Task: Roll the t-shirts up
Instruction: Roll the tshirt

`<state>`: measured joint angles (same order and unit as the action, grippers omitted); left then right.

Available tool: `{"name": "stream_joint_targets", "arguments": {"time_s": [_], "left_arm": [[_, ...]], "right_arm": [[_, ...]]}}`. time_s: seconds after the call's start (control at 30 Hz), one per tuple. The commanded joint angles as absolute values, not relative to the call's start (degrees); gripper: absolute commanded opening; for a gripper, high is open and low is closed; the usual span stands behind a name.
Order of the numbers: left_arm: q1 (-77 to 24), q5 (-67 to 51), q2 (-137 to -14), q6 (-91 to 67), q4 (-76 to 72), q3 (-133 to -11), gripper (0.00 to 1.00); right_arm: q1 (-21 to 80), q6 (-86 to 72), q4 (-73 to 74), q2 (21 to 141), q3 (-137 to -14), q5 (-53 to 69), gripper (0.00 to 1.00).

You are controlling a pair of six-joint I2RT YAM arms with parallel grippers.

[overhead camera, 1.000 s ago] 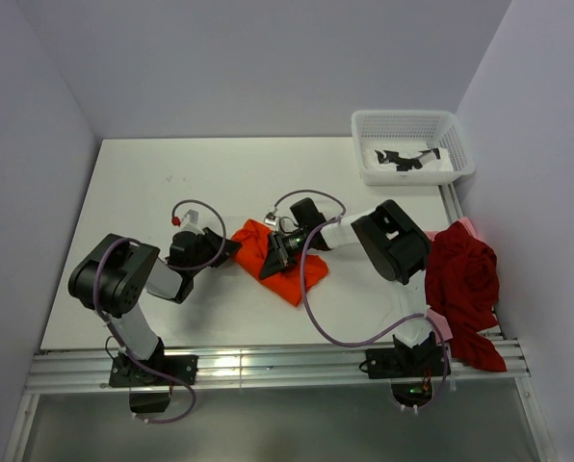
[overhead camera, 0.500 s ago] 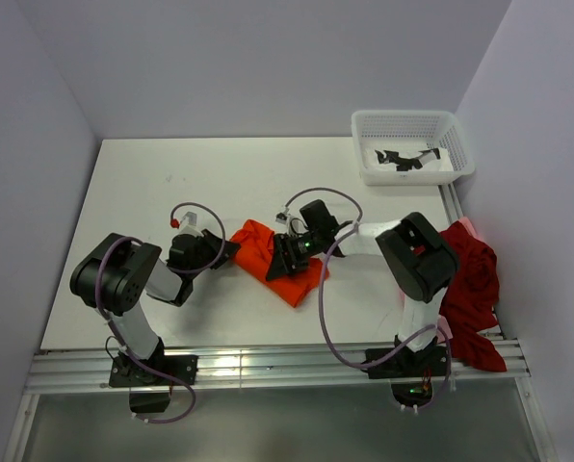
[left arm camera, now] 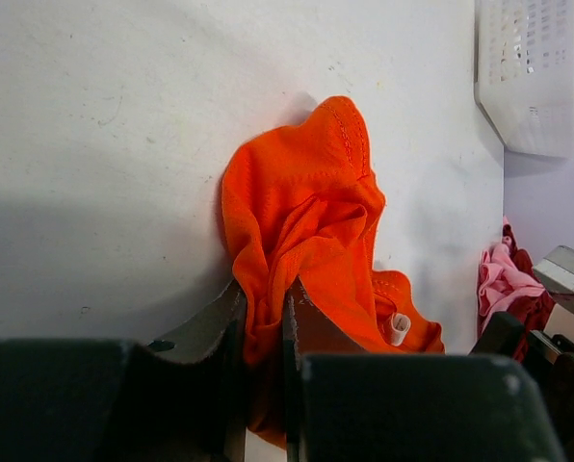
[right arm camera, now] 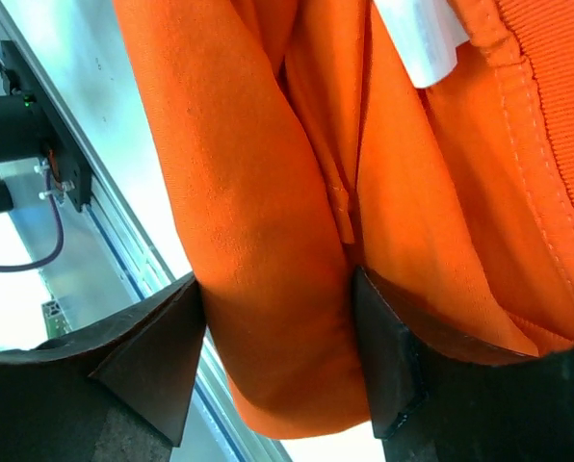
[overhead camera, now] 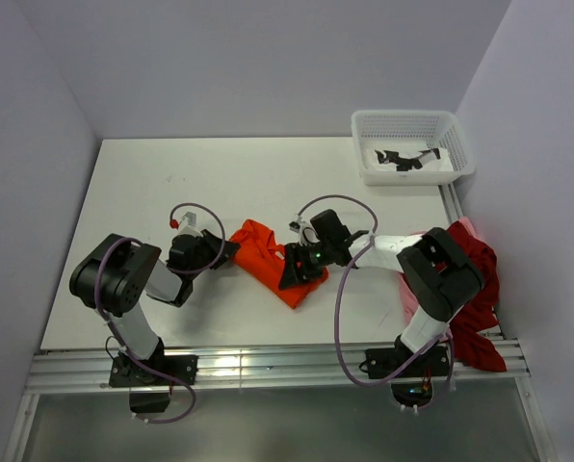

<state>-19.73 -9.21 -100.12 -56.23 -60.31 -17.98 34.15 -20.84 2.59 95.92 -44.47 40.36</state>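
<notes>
- Top external view: white worktop (overhead camera: 152, 183), with pale lilac walls (overhead camera: 268, 58) on three sides.
- Left fingers (left arm camera: 263, 303) pinch the orange t-shirt (overhead camera: 263, 252); right fingers (right arm camera: 273, 308) stand wide apart, its cloth between them.
- Dark red t-shirt (overhead camera: 470, 274) is heaped right of the right fingers, with the white basket (overhead camera: 364, 125) farther off.

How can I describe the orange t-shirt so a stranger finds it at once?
On the white table, look between the left gripper and the right gripper. The orange t-shirt lies crumpled there. It alone is bright orange; the dark red t-shirt and pink t-shirt are heaped at the right edge.
</notes>
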Motion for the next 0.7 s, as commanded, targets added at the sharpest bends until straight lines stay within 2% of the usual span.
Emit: {"name": "stream_joint_targets", "arguments": {"time_s": [0.0, 0.23, 0.67], "left_arm": [[-19.7, -6.1, -99.2, -54.0, -57.7, -17.0, 0.04], [-19.7, -5.5, -97.9, -53.6, -56.4, -17.0, 0.04], [-20.0, -7.4, -97.6, -53.1, -55.4, -17.8, 0.03]], "right_arm": [[34.8, -21.1, 3.8, 93.0, -43.1, 39.0, 0.66], [35.4, -21.8, 6.9, 89.1, -41.8, 35.2, 0.67], [36.4, -25.2, 15.9, 74.9, -38.2, 17.5, 0.75]]}}
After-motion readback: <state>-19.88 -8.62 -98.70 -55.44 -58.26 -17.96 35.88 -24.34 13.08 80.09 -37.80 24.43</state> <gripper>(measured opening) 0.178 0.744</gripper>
